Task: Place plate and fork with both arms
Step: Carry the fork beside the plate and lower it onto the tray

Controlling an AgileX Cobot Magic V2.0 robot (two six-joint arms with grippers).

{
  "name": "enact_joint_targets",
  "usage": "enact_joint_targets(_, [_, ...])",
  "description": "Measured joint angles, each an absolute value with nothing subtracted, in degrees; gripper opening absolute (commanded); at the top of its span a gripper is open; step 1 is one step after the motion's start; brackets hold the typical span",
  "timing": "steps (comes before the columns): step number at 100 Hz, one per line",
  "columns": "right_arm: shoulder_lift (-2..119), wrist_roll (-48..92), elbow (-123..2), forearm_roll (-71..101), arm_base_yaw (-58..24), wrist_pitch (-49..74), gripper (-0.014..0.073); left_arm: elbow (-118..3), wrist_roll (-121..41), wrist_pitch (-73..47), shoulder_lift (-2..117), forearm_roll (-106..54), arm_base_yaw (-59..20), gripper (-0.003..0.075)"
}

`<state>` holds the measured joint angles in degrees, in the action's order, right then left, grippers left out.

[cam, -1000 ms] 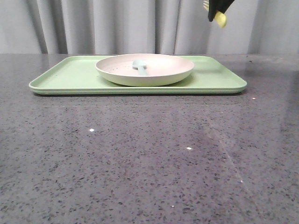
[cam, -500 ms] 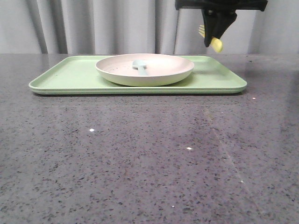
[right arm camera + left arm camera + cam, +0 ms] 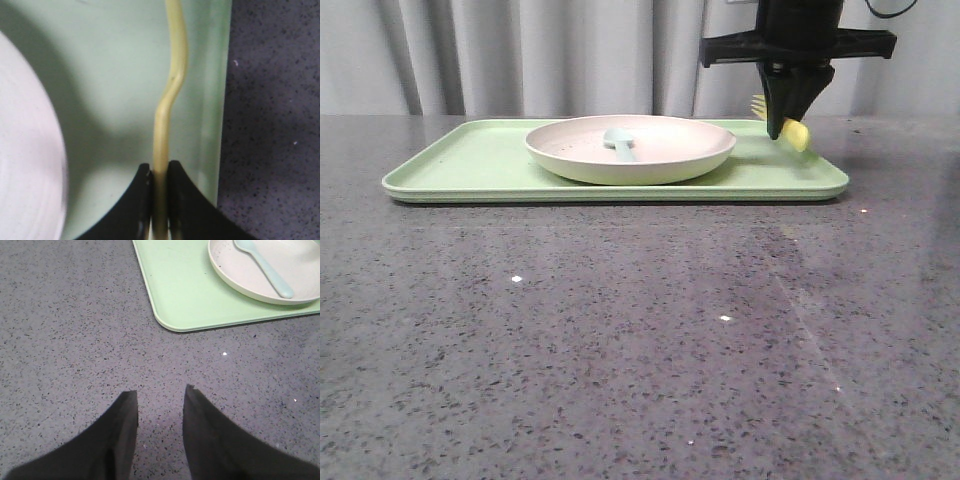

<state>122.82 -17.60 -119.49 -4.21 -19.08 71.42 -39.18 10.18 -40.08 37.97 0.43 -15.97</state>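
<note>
Fork clamped in right hand, above tray

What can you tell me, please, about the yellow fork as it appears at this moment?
The small bright yellow plastic fork is clamped in the right pincer, held on edge so its thin, wavy profile shows. In the front view its short tines point left and its rounded handle end sits lower right. It hangs over the flat light green tray's right end, beside the round pinkish-cream plate. Whether it touches the tray cannot be told.
</note>
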Motion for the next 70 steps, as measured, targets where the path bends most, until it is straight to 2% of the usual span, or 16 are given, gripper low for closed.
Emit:
enact_joint_targets(31, [124.0,-17.3,-119.1,-4.2,-19.5,71.3,0.0016,-39.2,10.2,-40.1,38.0,0.4,-16.0,0.0230])
enact_joint_targets(50, [124.3,-17.3,-119.1,-4.2,-19.5,71.3,0.0090,-39.2,10.2,-40.1,38.0,0.4,-16.0,0.0230])
enact_joint_targets(70, [124.5,-17.1,-119.1,-4.2,-19.5,71.3,0.0215,-39.2,10.2,-40.1,38.0,0.4,-16.0,0.0230])
